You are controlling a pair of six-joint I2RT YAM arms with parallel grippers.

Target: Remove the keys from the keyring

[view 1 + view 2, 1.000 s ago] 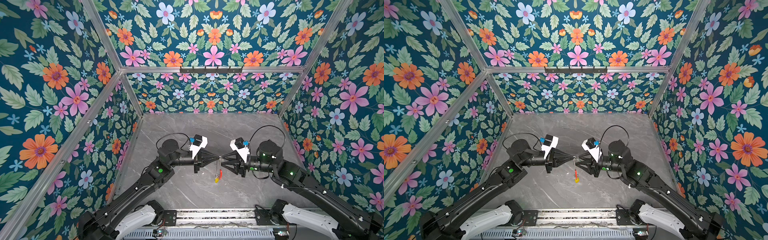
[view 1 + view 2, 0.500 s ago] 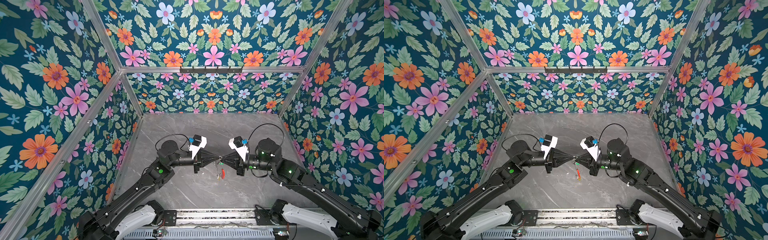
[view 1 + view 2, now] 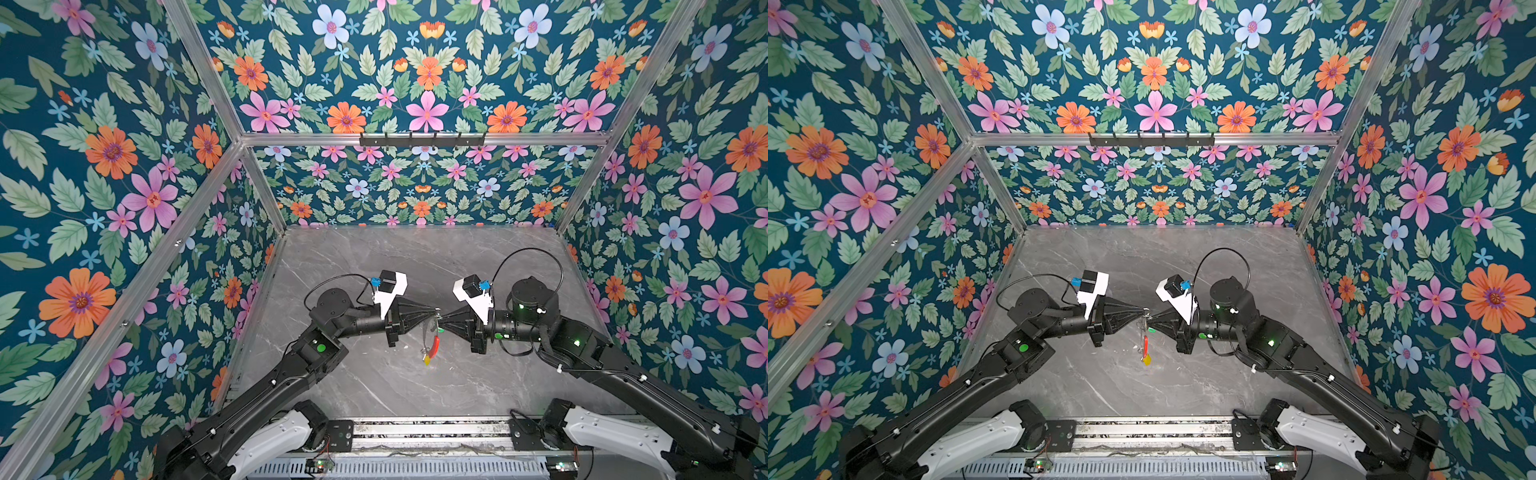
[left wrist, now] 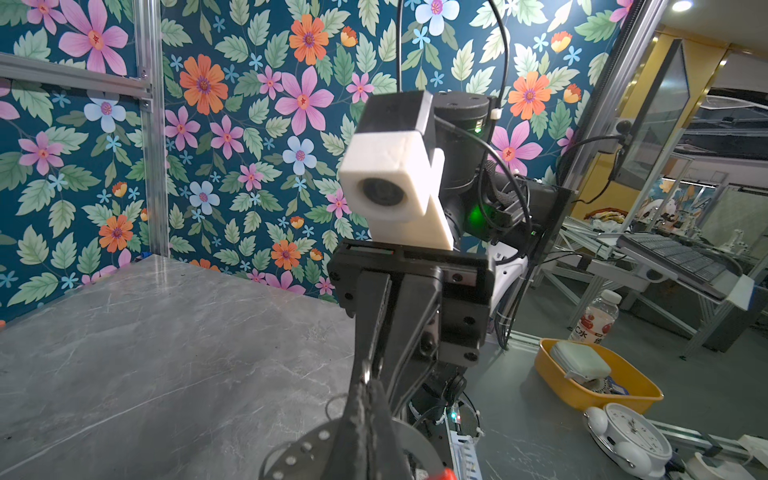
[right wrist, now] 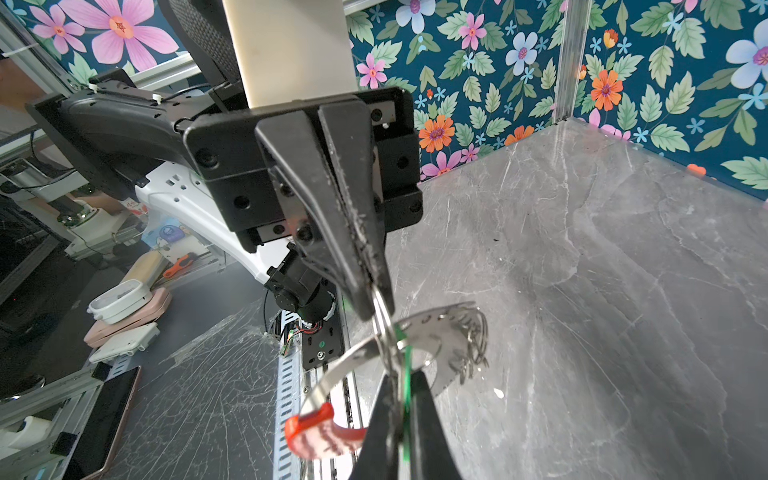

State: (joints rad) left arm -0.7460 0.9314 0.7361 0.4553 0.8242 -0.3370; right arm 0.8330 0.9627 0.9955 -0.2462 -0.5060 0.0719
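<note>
Left end effector [image 3: 433,311] pinched, right end effector [image 3: 441,322] pinched (tips meeting)

Both arms meet tip to tip over the middle of the grey marble tabletop [image 3: 1100,386]. The left gripper [image 3: 1143,310] is pinched tight on the red-sleeved grey wire keyring [image 3: 1145,343], and the yellow-headed key [image 3: 1146,360] dangles lowest. The right gripper [image 3: 1153,322] is clamped too, on the green-headed key [image 3: 1151,331] at its tip.

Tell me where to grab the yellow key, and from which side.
Take the yellow key by its plastic head, likely from the near side: it hangs lowest, below the red sleeve, with open space around it.
</note>
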